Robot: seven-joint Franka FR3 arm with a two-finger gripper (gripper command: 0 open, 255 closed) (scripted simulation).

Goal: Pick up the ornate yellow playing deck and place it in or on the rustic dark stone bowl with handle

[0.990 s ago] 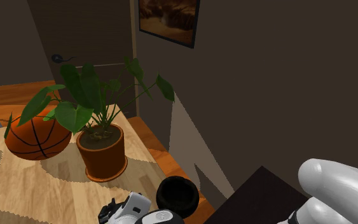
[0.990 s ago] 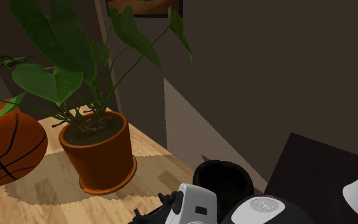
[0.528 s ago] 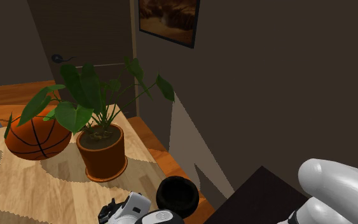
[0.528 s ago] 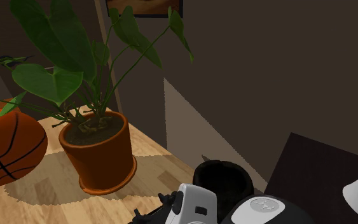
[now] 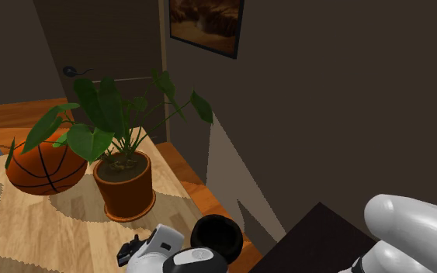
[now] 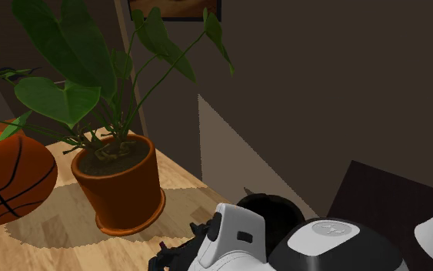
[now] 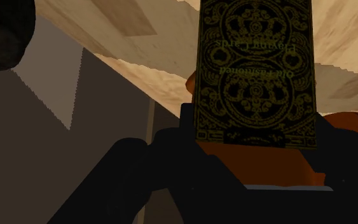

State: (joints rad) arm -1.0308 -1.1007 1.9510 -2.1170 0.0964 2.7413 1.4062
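In the wrist view a dark playing deck (image 7: 255,63) with an ornate yellow pattern stands clasped between my black fingers (image 7: 171,168). My gripper (image 7: 254,137) is shut on it. The rough dark bowl (image 5: 216,236) sits at the table's near corner, just to the shoulder view's right of my hand. My gripper (image 5: 131,253) hangs low over the wooden table beside the bowl. In the second exterior view my white wrist hides part of the bowl (image 6: 278,209), and my gripper (image 6: 178,252) points to that view's left. The bowl's dark edge (image 7: 2,35) also shows off to one side of the deck.
A terracotta pot with a leafy plant (image 5: 125,186) stands on the table (image 5: 53,233) behind my hand. A basketball (image 5: 44,166) rests further to the shoulder view's left. The dark stand (image 5: 325,240) lies at the lower right. A door and a framed picture (image 5: 206,23) are behind.
My hand has lifted and shifted a little with the deck; the wrist now stands higher and covers more of the bowl in the second exterior view.
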